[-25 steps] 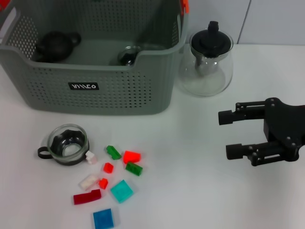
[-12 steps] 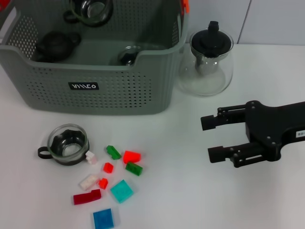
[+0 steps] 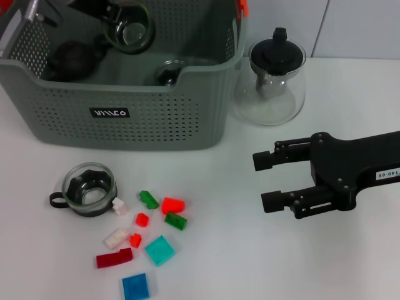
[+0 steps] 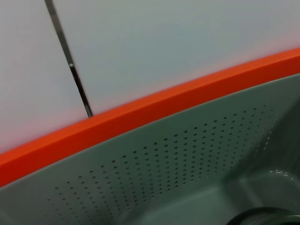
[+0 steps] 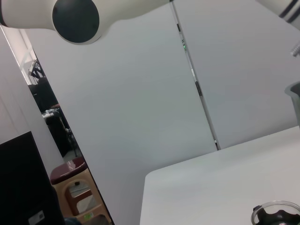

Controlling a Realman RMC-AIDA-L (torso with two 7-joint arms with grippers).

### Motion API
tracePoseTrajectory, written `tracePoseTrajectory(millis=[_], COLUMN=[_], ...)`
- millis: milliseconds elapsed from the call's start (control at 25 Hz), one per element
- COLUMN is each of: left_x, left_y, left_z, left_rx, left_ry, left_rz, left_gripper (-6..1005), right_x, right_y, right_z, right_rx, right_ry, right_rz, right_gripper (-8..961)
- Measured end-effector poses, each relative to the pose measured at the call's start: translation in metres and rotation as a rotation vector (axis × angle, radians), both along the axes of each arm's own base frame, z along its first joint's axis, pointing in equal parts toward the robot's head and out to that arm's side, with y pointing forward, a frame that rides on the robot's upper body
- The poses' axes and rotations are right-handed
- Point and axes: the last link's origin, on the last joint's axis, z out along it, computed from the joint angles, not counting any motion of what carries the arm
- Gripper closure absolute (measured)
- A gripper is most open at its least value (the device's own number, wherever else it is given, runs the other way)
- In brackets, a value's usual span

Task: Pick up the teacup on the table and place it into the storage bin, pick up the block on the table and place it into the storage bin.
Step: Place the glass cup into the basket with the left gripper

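The grey-green storage bin (image 3: 125,125) stands at the back left. Over its inside hangs a glass teacup (image 3: 131,30), with my left gripper (image 3: 111,11) shut on it at the top edge of the head view. The left wrist view shows the bin's perforated wall (image 4: 187,154) and orange rim. A second glass teacup (image 3: 90,189) with a dark handle sits on the table in front of the bin and also shows in the right wrist view (image 5: 276,213). Right beside it lie several blocks, among them a red one (image 3: 173,205) and a teal one (image 3: 160,250). My right gripper (image 3: 260,181) is open above the table, right of the blocks.
A glass teapot with a black lid (image 3: 275,81) stands right of the bin. Inside the bin lie a dark teapot (image 3: 75,59) and another glass cup (image 3: 169,72). A blue block (image 3: 135,287) lies near the table's front edge.
The left gripper has come into view and lowered the held teacup over the bin. The right gripper has moved left toward the blocks, still open.
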Motion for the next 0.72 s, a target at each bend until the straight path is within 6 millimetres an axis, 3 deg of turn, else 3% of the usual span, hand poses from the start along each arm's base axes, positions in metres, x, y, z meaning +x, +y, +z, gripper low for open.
tracePoseTrajectory(millis=[720], left_x=[-0.014], left_y=[-0.005], left_z=[-0.035], left_rx=[0.010], left_ry=[0.033], left_rz=[-0.035], left_gripper=[950], right_x=[0.003], right_y=[0.001], right_z=[-0.003], right_rx=[0.010], right_ry=[0.000], right_rz=[-0.015], right_gripper=[160])
